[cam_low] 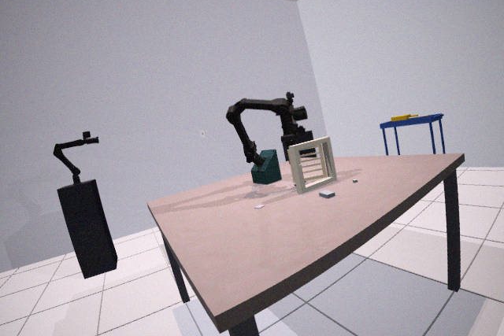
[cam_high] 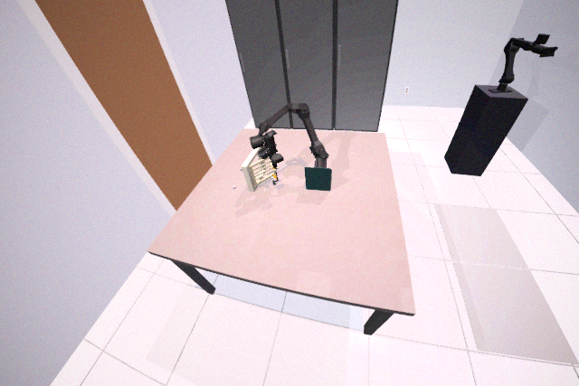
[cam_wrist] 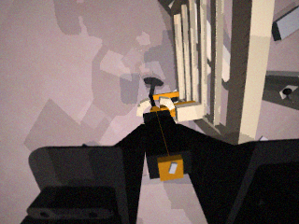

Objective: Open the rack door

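Gripper: the parallel-jaw gripper (cam_high: 276, 162) (cam_low: 287, 155) (cam_wrist: 160, 129) is closed on the orange-capped upright handle (cam_high: 274, 176) (cam_wrist: 170, 169), low centre in the wrist view.
Slatted rack door (cam_high: 267, 177) (cam_low: 311, 165) (cam_wrist: 185, 61): left of centre in the top view, upper right in the wrist view (its opening angle I cannot tell).
Cream frame (cam_high: 248, 177) (cam_low: 298, 178) (cam_wrist: 260, 61): upright on the table (cam_high: 304, 237) (cam_low: 264, 238).
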### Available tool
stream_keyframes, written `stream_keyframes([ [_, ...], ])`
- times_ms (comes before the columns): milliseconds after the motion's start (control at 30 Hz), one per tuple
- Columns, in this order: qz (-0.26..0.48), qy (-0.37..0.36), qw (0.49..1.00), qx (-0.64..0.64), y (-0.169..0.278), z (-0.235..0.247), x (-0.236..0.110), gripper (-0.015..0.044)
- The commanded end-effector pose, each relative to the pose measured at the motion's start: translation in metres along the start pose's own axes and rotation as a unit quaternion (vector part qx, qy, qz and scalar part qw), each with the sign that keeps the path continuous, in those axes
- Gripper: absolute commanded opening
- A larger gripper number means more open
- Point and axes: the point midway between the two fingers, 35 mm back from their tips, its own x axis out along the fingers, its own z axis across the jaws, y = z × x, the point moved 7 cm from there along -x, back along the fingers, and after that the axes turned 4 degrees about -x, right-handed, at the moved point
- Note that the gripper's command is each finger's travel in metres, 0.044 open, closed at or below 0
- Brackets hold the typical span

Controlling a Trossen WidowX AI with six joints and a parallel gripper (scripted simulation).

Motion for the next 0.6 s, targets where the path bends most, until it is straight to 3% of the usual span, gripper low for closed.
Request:
stream_keyframes([
  [0,-0.001,0.000,0.999,0.040,-0.002,0.007,0.001,0.0022],
  [567,-0.002,-0.001,0.986,0.165,-0.017,0.040,0.001,0.0022],
])
